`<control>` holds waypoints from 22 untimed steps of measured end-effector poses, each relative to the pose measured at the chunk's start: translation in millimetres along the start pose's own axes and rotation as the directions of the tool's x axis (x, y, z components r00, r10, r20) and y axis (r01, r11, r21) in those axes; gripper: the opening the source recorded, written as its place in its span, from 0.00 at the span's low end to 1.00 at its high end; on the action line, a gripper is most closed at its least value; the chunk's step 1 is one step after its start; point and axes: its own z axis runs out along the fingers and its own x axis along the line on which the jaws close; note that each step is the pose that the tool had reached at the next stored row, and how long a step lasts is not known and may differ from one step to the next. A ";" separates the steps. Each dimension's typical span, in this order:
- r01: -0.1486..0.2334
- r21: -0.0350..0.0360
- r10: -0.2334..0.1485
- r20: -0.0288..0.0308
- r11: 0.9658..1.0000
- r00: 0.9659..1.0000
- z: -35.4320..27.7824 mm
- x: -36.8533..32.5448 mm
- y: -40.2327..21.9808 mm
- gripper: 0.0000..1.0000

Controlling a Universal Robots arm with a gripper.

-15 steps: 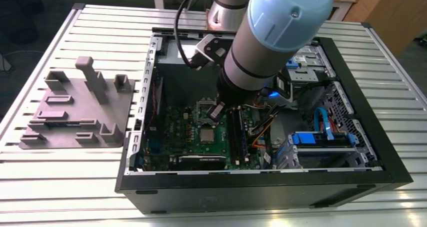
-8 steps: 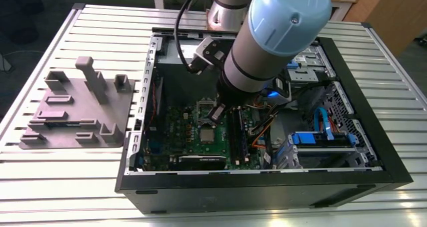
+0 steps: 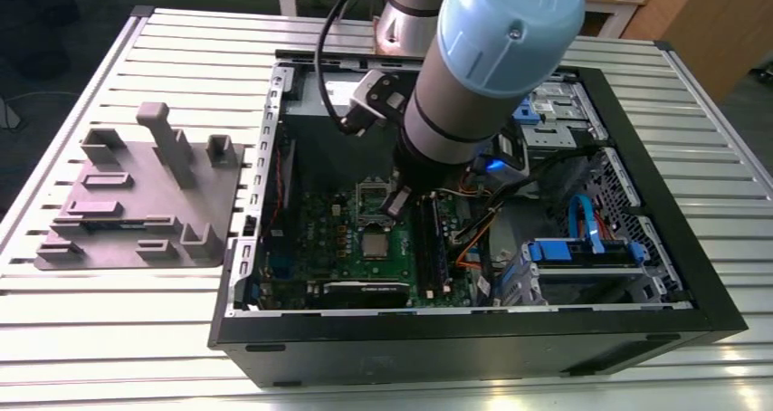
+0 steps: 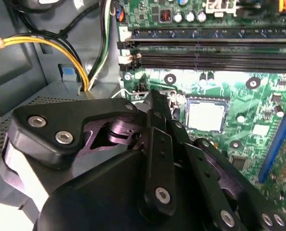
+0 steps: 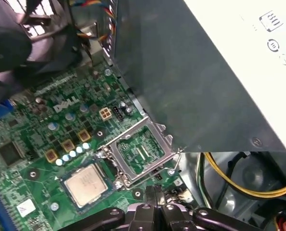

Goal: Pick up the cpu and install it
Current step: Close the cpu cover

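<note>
The cpu (image 3: 376, 245) is lying flat in the socket of the green motherboard (image 3: 317, 239), a little below the middle of the exterior view, inside the open computer case (image 3: 483, 334). In both wrist views it is showing its silvery top, square with the socket walls. It looks seated rather than tilted, though I cannot tell whether it is fully down. The hinged socket frame (image 5: 140, 153) is standing open just beside it, so the chip is lying uncovered.

The gripper (image 5: 154, 191) is hanging low over the board at the hinge end of that frame, near the cpu but not touching it. Its fingers (image 5: 150, 195) are pressing together, clenched on nothing. In the exterior view the arm (image 3: 483, 67) is reaching down into the case from the upper middle of the frame. The grey block fixture (image 3: 133, 203) is sitting on the slatted table (image 3: 121, 339) toward the exterior view's left, well apart from the work.

Judging by its look, the cpu is light, thin and stiff, with a smooth metal top that would give flat fingers little grip. Its underside and the socket contacts are likely delicate, so any sideways drag or tilt is risking damage. The safest hold is probably across two opposite edges of the pale rim, keeping it level.
</note>
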 end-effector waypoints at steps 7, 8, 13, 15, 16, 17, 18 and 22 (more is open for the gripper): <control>0.015 0.007 -0.015 0.006 1.000 1.000 7.2 -6.8 2.5 0.10; 0.016 0.007 -0.016 0.006 1.000 1.000 8.4 -8.1 3.0 0.10; 0.018 0.005 -0.018 0.009 1.000 1.000 13.0 -13.8 5.3 0.10; 0.019 0.005 -0.019 0.010 1.000 1.000 14.6 -16.1 6.4 0.10; 0.020 0.005 -0.020 0.010 1.000 1.000 15.3 -17.3 6.8 0.10; 0.020 0.005 -0.020 0.010 1.000 1.000 16.0 -18.5 7.1 0.10; 0.020 0.005 -0.021 0.010 1.000 1.000 16.7 -19.5 7.3 0.10; 0.021 0.004 -0.021 0.010 1.000 1.000 19.7 -22.6 7.5 0.10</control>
